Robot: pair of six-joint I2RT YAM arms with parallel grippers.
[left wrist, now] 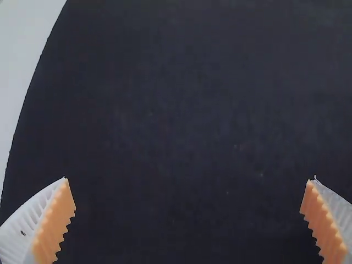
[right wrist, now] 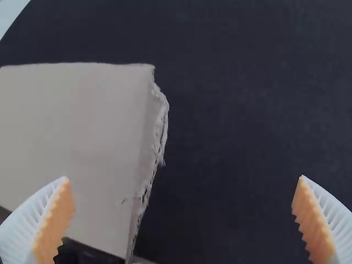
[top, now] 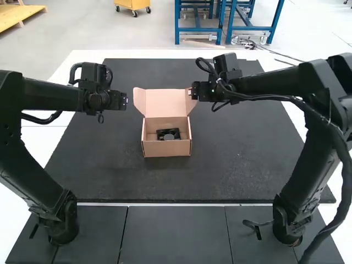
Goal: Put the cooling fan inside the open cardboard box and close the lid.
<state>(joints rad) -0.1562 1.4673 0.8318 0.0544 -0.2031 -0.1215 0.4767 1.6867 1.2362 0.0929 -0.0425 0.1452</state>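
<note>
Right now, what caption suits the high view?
Black square cooling fan sits inside the open brown cardboard box, left gripper and right gripper flanking its raised lid.

Left gripper, right gripper: spread wide

You have a plain tan cardboard box on a matte black mat; its raised lid is the same unprinted light brown, and the cooling fan inside it is black. The left arm and right arm are black all over, while the left gripper and right gripper each show you white ribbed fingers lined with orange saw-toothed pads. Around the mat the table is white at the left and far edges, with black panels along the near side.
</note>
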